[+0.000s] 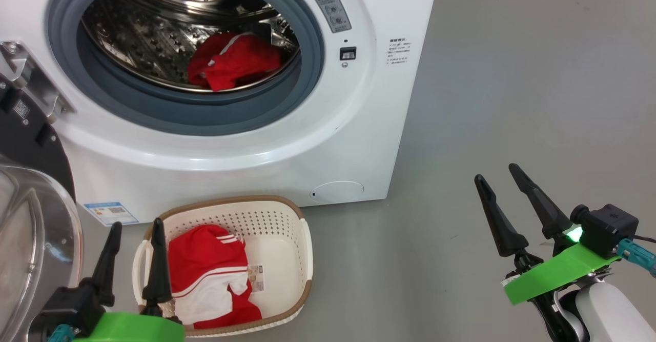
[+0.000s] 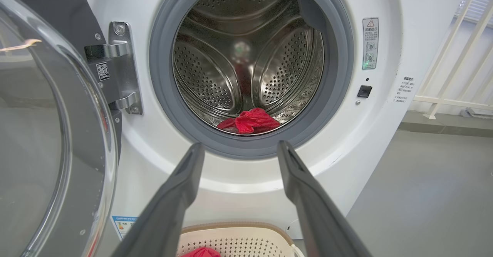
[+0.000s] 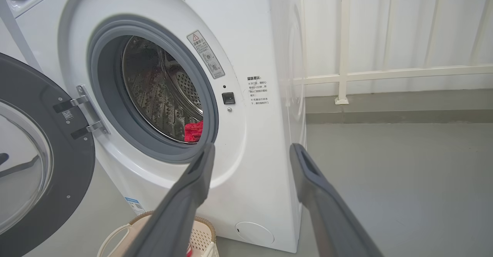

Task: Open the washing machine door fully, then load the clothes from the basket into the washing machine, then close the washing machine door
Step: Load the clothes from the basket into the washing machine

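The white washing machine [image 1: 359, 142] stands with its round black door [image 1: 31, 219] swung wide to the left, hinge showing. A red garment [image 1: 233, 65] lies in the steel drum, also seen as a red heap [image 2: 250, 121] and a red patch [image 3: 193, 131]. The cream basket [image 1: 287, 232] sits on the floor in front of the machine and holds red clothes with white stripes [image 1: 207, 273]. My left gripper [image 1: 134, 229] hovers open over the basket's left rim, empty. My right gripper [image 1: 499, 173] hangs open and empty over bare floor to the machine's right.
The glass bowl of the door [image 2: 46, 141] bulges close by my left arm. A white railing [image 3: 342, 76] runs behind the machine on the right, with grey floor [image 1: 512, 101] stretching out to the right.
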